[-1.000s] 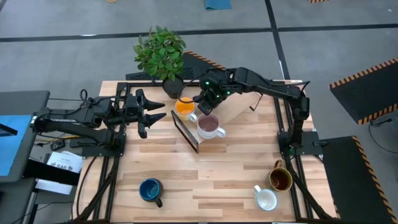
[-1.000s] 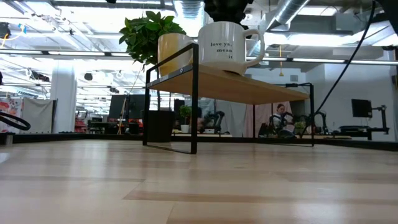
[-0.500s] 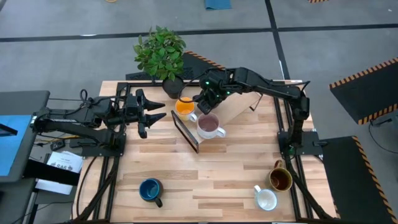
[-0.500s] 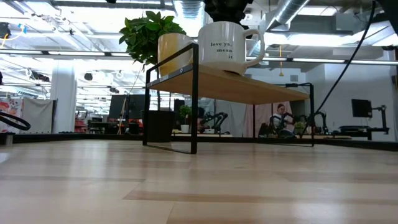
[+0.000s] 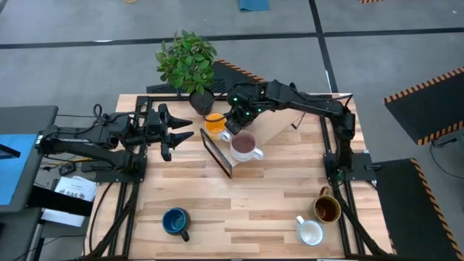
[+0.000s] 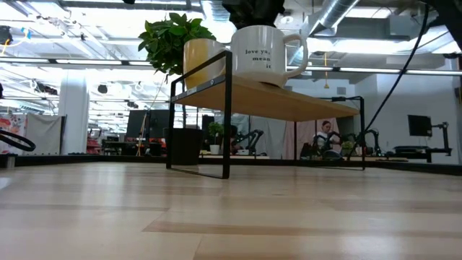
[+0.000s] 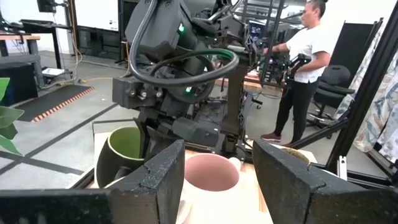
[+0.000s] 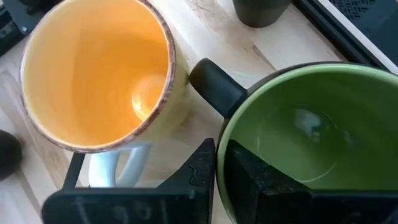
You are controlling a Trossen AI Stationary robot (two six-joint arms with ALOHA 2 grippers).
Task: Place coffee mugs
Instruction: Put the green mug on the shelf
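Right gripper (image 8: pixel 214 165) fingers pinching green mug (image 8: pixel 305 143) rim over shelf (image 6: pixel 289 101); lower gently beside orange mug (image 8: pixel 99 74), avoiding contact. Left gripper (image 5: pixel 190 134) fingers partly open, idle.

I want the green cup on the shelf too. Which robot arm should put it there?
The right. Its right gripper already pinches the green mug by the rim, above the shelf beside the orange mug. The left gripper waits off the shelf, open.

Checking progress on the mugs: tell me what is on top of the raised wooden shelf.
On the shelf stand the orange mug and the pale pink mug. The right pincer holds the dark green mug beside the orange one; whether it touches the shelf is hidden.
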